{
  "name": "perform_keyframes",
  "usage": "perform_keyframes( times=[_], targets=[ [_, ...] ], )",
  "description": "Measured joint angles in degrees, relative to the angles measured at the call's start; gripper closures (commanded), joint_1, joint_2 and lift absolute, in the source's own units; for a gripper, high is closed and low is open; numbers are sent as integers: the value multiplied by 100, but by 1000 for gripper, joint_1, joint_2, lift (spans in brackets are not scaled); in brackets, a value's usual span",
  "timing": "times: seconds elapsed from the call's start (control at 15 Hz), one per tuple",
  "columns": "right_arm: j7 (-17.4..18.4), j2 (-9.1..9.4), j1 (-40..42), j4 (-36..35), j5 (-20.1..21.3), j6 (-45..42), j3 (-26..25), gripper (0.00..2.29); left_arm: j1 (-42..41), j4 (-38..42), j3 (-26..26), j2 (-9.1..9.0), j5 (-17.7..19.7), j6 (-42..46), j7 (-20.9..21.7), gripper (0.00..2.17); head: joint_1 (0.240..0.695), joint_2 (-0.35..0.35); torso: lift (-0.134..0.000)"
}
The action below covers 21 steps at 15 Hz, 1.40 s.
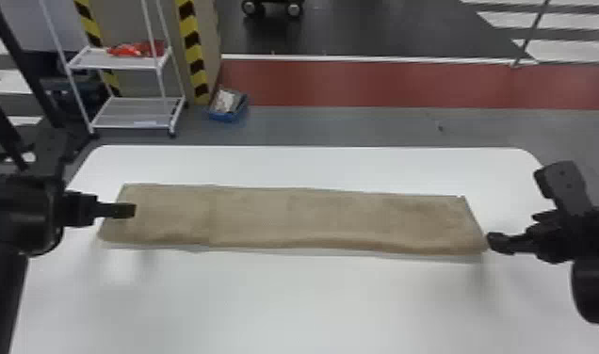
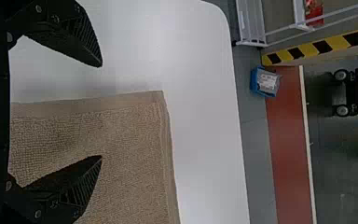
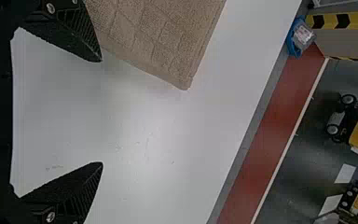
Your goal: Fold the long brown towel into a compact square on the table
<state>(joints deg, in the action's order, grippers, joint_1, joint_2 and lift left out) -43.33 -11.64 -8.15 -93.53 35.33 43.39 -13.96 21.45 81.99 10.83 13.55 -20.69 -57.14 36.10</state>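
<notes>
At the left end of the towel [image 1: 289, 219], which lies as a long strip across the tabletop [image 1: 312, 296], the left gripper [image 2: 101, 111] has its fingers wide apart, one over the cloth and one past its end. The fold probably calls for an end to come inward: the left fingers should go low enough to take every layer near the edge, close firmly, then lift just enough to clear the strip and travel level toward the middle, keeping the long sides in line. Past the right end, the right gripper [image 3: 101, 112] also has its fingers spread, near the close corner; it would need to come in over the edge before closing, and a matching pull from both corners of that end may not be possible with one grip. As for what is hard to make out, the left gripper covers part of the towel's left end, the layers beneath are hidden along the strip, and at the right, as far as I can judge, the fingers may or may not touch the corner.
</notes>
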Motion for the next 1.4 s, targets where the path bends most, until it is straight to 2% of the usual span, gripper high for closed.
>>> perform_keyframes(
  times=[0.47, 0.6, 0.8, 1.0, 1.2, 1.4],
  targets=[
    [0, -31, -37, 172, -9, -248, -107, 97, 350, -620, -92, 0, -48, 14, 146, 286, 695, -31, -123],
    [0, -31, -37, 203, -10, -305, -123, 97, 406, -715, -149, 9, -100, -29, 262, 441, 695, -36, -123],
    [0, -31, -38, 229, -22, -348, -152, 97, 432, -779, -165, 54, -217, -61, 630, 1048, 695, -42, -123],
    [0, -31, -38, 253, -28, -354, -166, 97, 395, -759, -162, 86, -275, -61, 761, 1710, 695, -42, -123],
    [0, -31, -32, 257, -34, -355, -182, 97, 196, -418, -96, 148, -262, -103, 968, 2148, 695, -41, -123],
    [0, -25, -15, 257, -42, -354, -218, 97, -69, 123, 59, 260, -256, -290, 1309, 2145, 695, -38, -123]
  ],
)
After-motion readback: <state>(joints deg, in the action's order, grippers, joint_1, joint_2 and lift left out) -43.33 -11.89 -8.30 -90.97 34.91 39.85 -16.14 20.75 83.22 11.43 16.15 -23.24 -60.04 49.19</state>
